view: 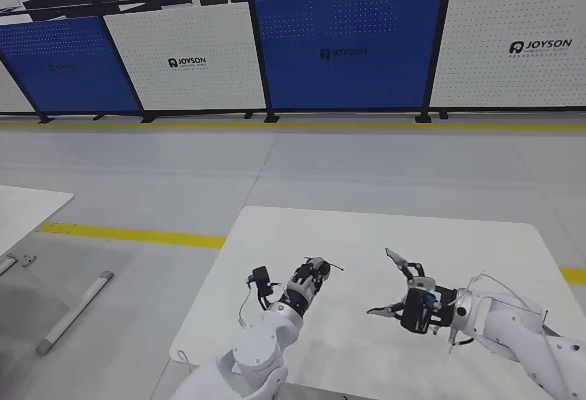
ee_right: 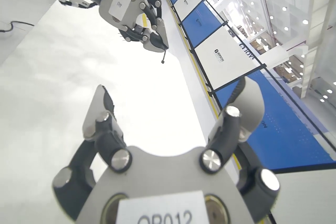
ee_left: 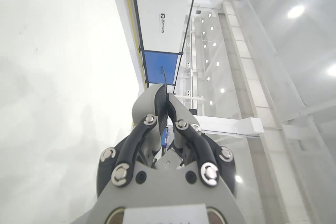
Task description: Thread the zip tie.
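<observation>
**Ana:** Where is the zip tie now?

**Ben:** Look at your left claw (ee_left: 166,95). It is pinched shut on the zip tie (ee_right: 164,55). A short black bit sticks out past the tips, over the white table (view: 473,240).

**Ana:** And your other claw?

**Ben:** Your right claw (ee_right: 176,89) is spread wide and holds nothing. It sits near the left one, but they do not touch.

**Ana:** Which way does the tie point?

**Ben:** It runs crosswise from the left claw's tips, at a steep angle to them. From above, the free end points across the table toward your right claw. There is a tiny knob at that end. It may be the head, but it is too small to be sure. I cannot tell how much of the tie is hidden inside the claw.

**Ana:** How will it feel to work with?

**Ben:** I think it is very light, thin and bendy, and smooth enough to slip. A long loose end would wobble, so you should pinch it close to the tip you are feeding. Grip its flat sides, so it does not twist. It will not break easily.
</observation>
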Tool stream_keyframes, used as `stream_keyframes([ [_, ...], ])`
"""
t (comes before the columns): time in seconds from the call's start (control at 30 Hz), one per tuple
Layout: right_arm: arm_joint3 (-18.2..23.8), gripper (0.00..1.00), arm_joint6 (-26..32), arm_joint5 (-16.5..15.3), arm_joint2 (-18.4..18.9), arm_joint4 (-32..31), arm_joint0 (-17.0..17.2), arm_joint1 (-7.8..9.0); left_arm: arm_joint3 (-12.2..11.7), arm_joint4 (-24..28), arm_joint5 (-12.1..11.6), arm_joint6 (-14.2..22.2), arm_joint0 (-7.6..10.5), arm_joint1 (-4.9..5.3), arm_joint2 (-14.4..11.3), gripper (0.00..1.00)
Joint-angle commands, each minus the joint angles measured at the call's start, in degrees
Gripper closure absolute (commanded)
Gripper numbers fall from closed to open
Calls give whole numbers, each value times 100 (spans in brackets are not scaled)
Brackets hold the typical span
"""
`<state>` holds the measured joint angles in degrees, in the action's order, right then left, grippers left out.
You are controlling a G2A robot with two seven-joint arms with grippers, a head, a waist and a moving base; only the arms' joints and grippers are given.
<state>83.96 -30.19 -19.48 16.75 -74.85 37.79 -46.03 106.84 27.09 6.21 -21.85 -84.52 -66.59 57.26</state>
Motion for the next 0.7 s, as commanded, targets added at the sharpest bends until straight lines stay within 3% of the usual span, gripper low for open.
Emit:
stream_keyframes([
  [0.0,26,0,111,0,-204,591,-62,9,-45,-602,-108,-64,-35,2,-67,100],
  [0.1,41,0,250,0,-666,1555,-335,43,-73,-1244,-175,-29,-125,14,-139,100],
  [0.23,371,0,779,0,-701,3088,-314,70,-43,-1834,-234,54,-270,31,-174,100],
  [0.67,371,0,779,0,-701,3088,-314,70,-12,-1818,-250,39,-301,26,-164,100],
])
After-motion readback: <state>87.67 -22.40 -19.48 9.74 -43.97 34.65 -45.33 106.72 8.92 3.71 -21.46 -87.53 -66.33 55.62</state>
